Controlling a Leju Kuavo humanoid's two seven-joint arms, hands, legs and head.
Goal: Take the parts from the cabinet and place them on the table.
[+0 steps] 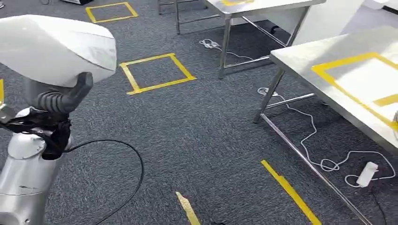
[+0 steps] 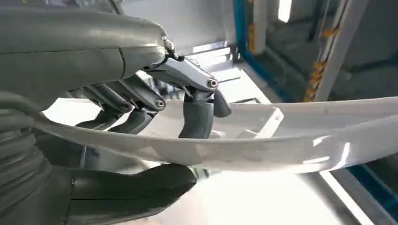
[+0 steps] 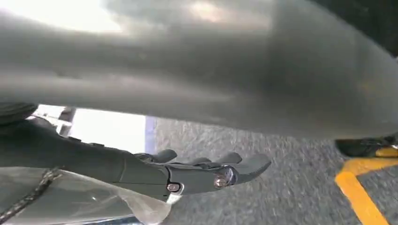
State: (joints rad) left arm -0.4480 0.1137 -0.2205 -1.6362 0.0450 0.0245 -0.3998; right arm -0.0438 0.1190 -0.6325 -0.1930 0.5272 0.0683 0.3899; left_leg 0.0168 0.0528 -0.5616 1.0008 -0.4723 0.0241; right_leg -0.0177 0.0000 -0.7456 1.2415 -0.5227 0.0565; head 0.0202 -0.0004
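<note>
- Head view shows the left robot hand (image 1: pixel 65 101) grasping a large white part (image 1: pixel 56 47), carried high at the robot's left side over the grey carpet.
- Left wrist view confirms it: dark fingers (image 2: pixel 197 117) lie over the curved white part (image 2: pixel 281 140) and the thumb presses from under it.
- The right robot hand (image 3: pixel 202 171) holds nothing, and its fingers are stretched out above the floor.
- The steel surface (image 1: pixel 305 56) with yellow tape frame (image 1: pixel 347 89) stands at the right, well apart from the part.
- I judge the carrying step is in hand: turn toward this surface, keep the part level, avoid the white cable (image 1: pixel 319 140), and lower the part inside the frame before letting go.
</note>
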